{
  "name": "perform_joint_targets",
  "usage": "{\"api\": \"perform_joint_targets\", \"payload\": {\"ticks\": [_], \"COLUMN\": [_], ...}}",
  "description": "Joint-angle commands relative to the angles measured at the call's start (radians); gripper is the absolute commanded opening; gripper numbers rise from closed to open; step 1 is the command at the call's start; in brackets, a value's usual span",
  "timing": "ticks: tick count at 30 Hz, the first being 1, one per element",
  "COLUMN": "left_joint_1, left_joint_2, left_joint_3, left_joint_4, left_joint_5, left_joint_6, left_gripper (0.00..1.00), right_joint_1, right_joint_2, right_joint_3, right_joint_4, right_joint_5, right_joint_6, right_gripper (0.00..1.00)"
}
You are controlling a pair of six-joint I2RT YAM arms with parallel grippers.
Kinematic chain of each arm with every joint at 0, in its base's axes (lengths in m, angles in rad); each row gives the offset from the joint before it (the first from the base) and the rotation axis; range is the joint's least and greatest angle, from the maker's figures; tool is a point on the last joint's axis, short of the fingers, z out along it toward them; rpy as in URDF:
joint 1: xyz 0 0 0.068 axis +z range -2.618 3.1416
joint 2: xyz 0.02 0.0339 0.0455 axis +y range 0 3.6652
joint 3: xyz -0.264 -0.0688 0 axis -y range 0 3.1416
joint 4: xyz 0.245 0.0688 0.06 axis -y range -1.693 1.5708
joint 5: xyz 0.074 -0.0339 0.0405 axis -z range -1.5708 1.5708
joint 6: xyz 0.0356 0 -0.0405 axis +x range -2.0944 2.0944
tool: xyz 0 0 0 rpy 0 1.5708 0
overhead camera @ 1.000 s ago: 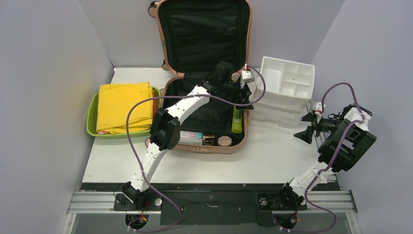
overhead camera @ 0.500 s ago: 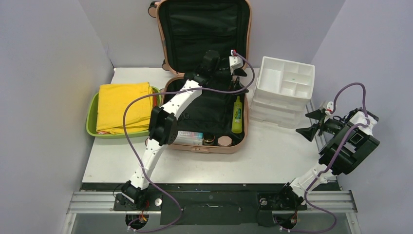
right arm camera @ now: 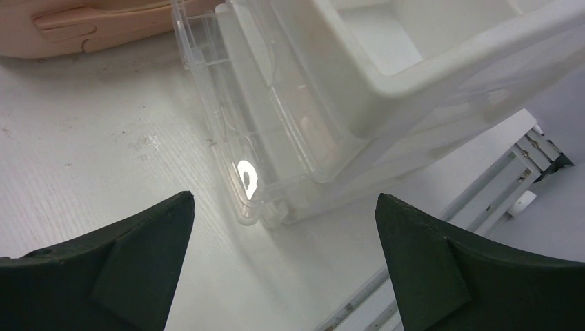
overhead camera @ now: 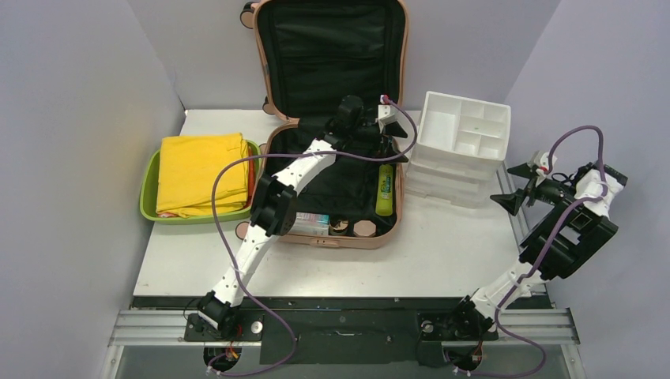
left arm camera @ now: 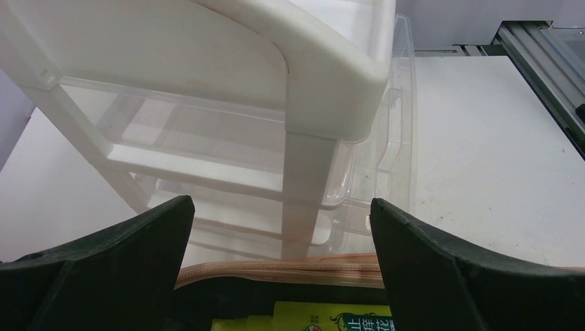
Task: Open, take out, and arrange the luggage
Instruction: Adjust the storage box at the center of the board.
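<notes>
**Bottle lying just under the left claw, along the case's right wall**

The case (overhead camera: 348, 240) is sitting open mid-table, its lid standing upright at the back and its base lying flat with things inside. The left claw (overhead camera: 397, 144) is hanging over the far right corner of that base, fingers spread wide and gripping nothing. A yellow-green bottle (overhead camera: 385, 189) is lying just below and a little nearer the robot than the claw, close beside the right wall. Its long axis is running near to far, parallel to that wall, with its narrow end seemingly pointing toward the lid.

In the left wrist view the bottle is showing only at the bottom edge, stretching across between the two fingers. The case rim and the organizer (overhead camera: 462, 146) are filling the frame beyond it. From that, the fingers appear to be opening along the bottle's length rather than across it, so a grasp is probably calling for a wrist turn as well as a short pull back and a descent.

The right claw (overhead camera: 515, 187) is hovering well apart, on the far side of the organizer, also wide and empty. The left arm is plainly the nearer one.
</notes>
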Motion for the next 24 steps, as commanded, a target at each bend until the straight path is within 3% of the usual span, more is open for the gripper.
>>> {"api": "perform_joint_targets", "payload": {"ticks": [1,9,16,24], "left_joint_1": [-0.003,-0.01,-0.019,-0.022], "left_joint_2": [0.012,0.016,0.014,-0.012], "left_joint_3": [0.063,0.055,0.046,0.004], "left_joint_4": [0.098,0.18,0.147,0.068], "left_joint_5": [0.037,0.093,0.103,0.128], "left_joint_6": [-0.039,-0.197,-0.202,-0.188], "left_gripper": [0.97,0.97,0.95,0.91], "right_joint_1": [0.023,0.09,0.102,0.092], "right_joint_2": [0.044,0.1,0.104,0.059], "right_joint_3": [0.083,0.13,0.125,0.009], "right_joint_4": [-0.029,-0.027,-0.027,-0.027], "right_joint_5": [-0.079,-0.057,-0.074,-0.053], "right_joint_6": [-0.407,-0.446,-0.453,-0.504], "right_gripper": [1.0,1.0,1.0,1.0]}}
